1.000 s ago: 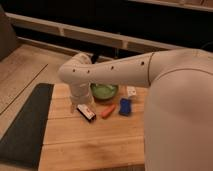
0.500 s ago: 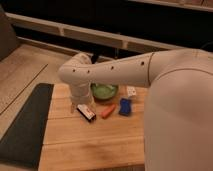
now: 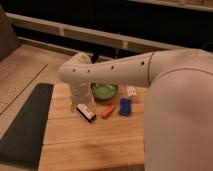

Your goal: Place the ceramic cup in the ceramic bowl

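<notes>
One ceramic bowl (image 3: 104,91) lies beside the arm's (image 3: 80,92) end; gripper hidden, its state unclear.

From where I stand, nothing visibly changes across the last second. The big white jointed arm (image 3: 115,70) holds the same bend over the round glossy green ceramic bowl (image 3: 105,91) on the wooden bench (image 3: 90,142). The tool remains hidden behind that arm, beside the bowl.

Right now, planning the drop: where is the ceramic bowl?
Camera view: the ceramic bowl sits on the table, partly behind the arm, left of a white card; the gripper appears just left of it.
</notes>
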Motion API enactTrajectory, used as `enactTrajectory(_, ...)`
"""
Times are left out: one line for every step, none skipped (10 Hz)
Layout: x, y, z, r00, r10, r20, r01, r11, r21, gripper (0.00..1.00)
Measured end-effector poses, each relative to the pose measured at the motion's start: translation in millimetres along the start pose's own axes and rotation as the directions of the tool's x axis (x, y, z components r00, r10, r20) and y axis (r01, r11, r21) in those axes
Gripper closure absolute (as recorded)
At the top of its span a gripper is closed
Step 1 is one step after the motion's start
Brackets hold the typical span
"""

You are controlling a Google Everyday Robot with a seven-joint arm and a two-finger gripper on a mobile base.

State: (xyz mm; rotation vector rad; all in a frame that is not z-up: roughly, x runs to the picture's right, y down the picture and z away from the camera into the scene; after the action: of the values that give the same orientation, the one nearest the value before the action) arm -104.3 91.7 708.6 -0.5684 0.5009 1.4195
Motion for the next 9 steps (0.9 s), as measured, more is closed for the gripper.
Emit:
enactTrajectory(-13.5, -10.2, -0.7, 1.0, -0.011, 0.019, 0.011, 1.0, 0.014, 0.35)
enactTrajectory(-23.3, -17.3, -0.8, 0.999, -0.018, 0.029, 0.017, 1.0, 0.021, 0.35)
enactTrajectory(-34.2, -26.3, -0.6, 0.999, -0.02, 0.038, 0.019, 0.999, 0.028, 0.35)
enactTrajectory(-47.8, -36.8, -0.4, 0.999, -0.023, 0.048, 0.021, 0.999, 0.032, 0.35)
enactTrajectory(-64.7, -49.9, 0.0, 0.998, -0.026, 0.06, 0.024, 0.999, 0.032, 0.35)
enactTrajectory(-77.3, -58.3, -0.4, 0.997, -0.029, 0.072, 0.027, 0.999, 0.031, 0.35)
enactTrajectory(-93.2, -68.9, -1.8, 0.995, -0.035, 0.091, 0.032, 0.999, 0.031, 0.35)
enactTrajectory(-114.0, -78.8, -3.5, 0.992, -0.048, 0.12, 0.045, 0.999, 0.024, 0.35)
enactTrajectory(-127.3, -83.7, -4.4, 0.989, -0.058, 0.14, 0.056, 0.998, 0.014, 0.35)
